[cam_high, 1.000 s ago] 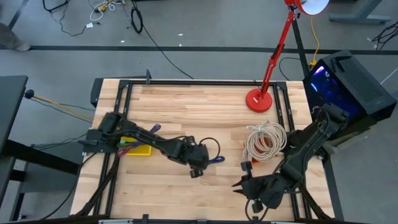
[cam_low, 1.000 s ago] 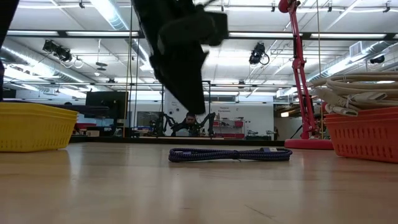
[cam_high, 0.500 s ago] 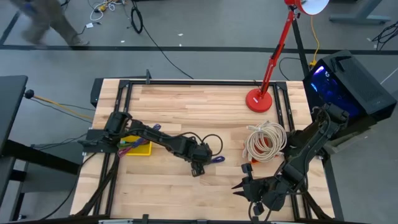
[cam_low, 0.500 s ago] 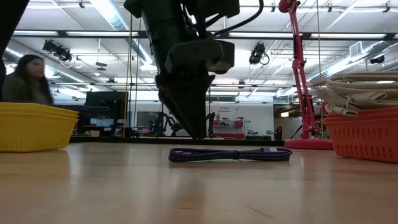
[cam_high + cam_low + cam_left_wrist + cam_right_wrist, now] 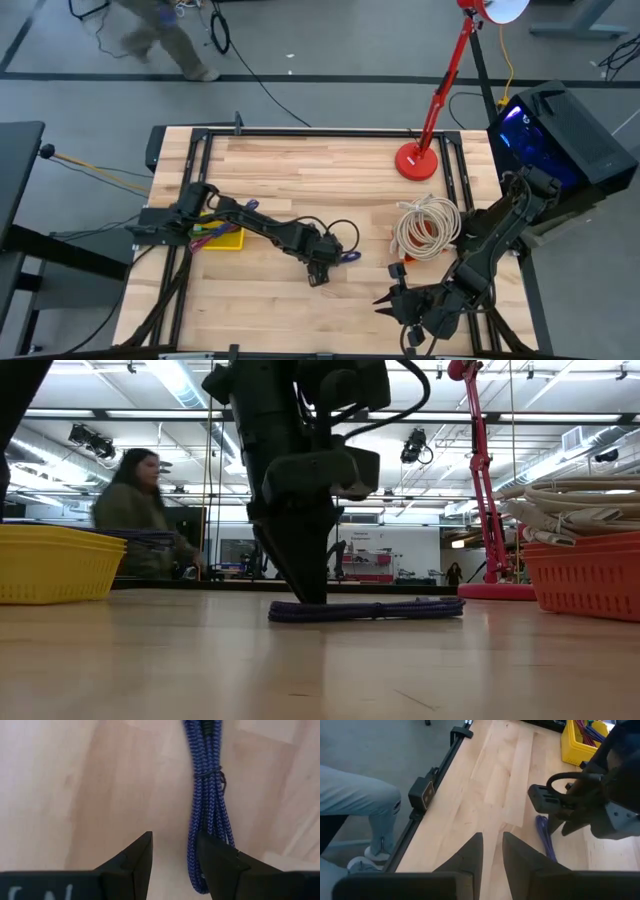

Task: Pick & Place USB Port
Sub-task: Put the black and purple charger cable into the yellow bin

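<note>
Left gripper [image 5: 319, 275] is down at bench level mid-bench, a bit toward the front edge, its fingers [image 5: 137, 857] apart and nothing between them yet; the bundled purple braided USB cable [image 5: 205, 815] lies flat on the wood just beside one fingertip, a thin black tie around its middle. In the low view the gripper's tips meet the bench at the cable's end. Right gripper [image 5: 390, 297] waits near the front right corner of the bench, fingers [image 5: 470, 855] slightly apart, empty. Yellow bin [image 5: 222, 238] with cables sits by the left edge, orange basket [image 5: 590, 575] with coiled white cables [image 5: 428, 226] toward the right edge, red lamp base [image 5: 415, 160] near the back edge. A person [image 5: 140, 510] is in the room behind.
</note>
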